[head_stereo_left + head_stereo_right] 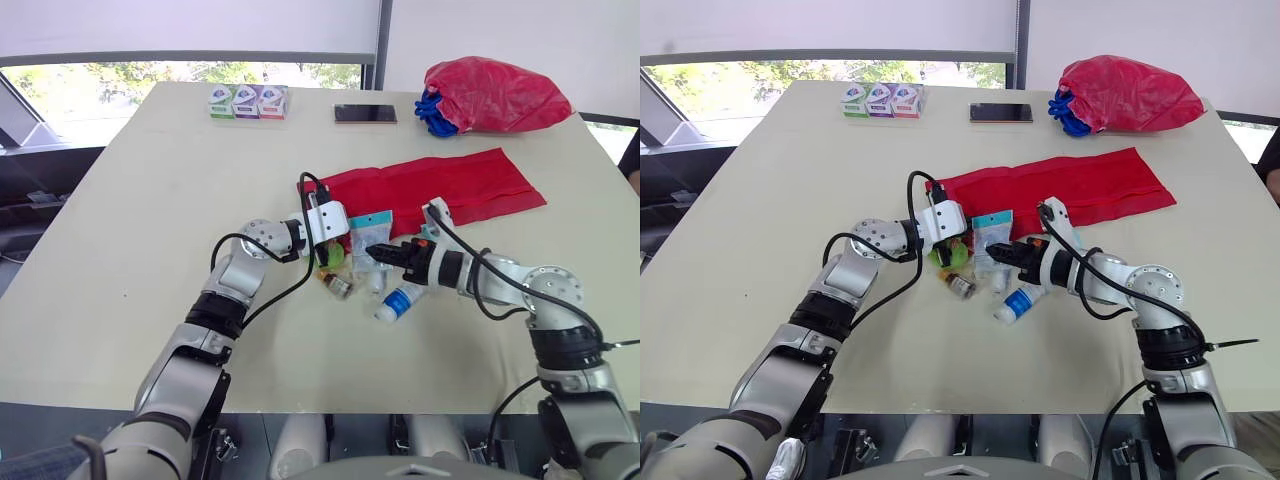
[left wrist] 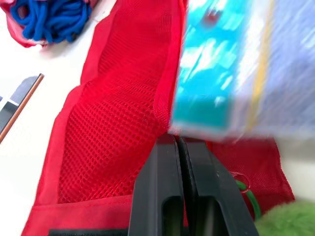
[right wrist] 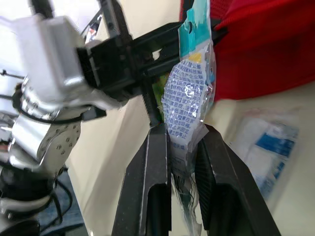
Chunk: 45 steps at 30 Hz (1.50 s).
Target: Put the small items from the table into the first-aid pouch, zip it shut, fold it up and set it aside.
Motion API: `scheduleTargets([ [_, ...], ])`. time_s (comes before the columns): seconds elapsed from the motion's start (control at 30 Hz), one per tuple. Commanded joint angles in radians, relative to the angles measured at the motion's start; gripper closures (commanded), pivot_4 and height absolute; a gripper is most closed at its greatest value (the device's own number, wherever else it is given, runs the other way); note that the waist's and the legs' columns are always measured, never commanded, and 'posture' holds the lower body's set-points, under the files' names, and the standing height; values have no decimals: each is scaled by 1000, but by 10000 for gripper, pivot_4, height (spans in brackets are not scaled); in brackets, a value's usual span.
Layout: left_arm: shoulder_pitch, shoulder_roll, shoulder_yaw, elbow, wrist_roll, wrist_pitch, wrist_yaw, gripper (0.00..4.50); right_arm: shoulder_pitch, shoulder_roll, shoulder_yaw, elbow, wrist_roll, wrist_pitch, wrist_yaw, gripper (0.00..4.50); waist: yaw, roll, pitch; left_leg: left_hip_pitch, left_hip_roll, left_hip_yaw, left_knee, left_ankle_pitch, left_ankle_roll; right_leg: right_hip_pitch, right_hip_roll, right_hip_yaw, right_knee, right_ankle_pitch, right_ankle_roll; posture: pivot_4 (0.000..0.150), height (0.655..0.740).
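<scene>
Holding a teal-headed sachet clamped between the fingers of my right gripper, I am at the loading step. The sachet stands upright at centre frame in the head views, just in front of the near end of the red mesh pouch. My left gripper has its fingers pressed flat together with the tips at the pouch hem. I judge it is pinching that hem to hold the mouth, though no cloth shows between the pads. To do this well, the left should lift the hem so the mouth gapes. The right should then lead with the sachet's teal end and slide it low along the mesh, letting go only once most of it is inside. The two grippers are very close, so contact between them is the main risk. Just below them in the frame lie loose items: a white bottle with a blue label, a small vial and a green object. A low sweep could scatter these. The table is open at left and lower centre. A phone, three small boxes and a red bag sit along the top edge, well apart.
</scene>
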Motion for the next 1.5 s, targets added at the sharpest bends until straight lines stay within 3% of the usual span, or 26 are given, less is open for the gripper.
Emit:
scheduleTargets([
  [0.03,-24,4,17,-33,-41,-28,-21,44330,-35,45,-37,56,-40,-11,-5,43695,0,0,0,0,0,0,0,0,0,0,0,0,0,0,0,1500,7400],
  [0.8,133,57,73,-294,-110,120,-3,44330,-190,315,-275,388,-218,-77,11,43695,-27,1,0,-1,1,-2,0,0,0,-2,0,0,3,0,0,1500,7400],
  [1.27,146,61,93,-318,-134,195,10,44330,-112,414,-331,257,-190,-52,102,43695,-27,2,1,-1,0,-3,0,0,0,-3,0,1,4,0,0,1500,7400],
  [1.5,149,4,133,-372,-252,357,3,44330,-108,469,-374,252,-181,-97,60,43695,-28,2,1,1,0,-3,0,0,0,-3,0,2,5,0,0,1500,7400],
])
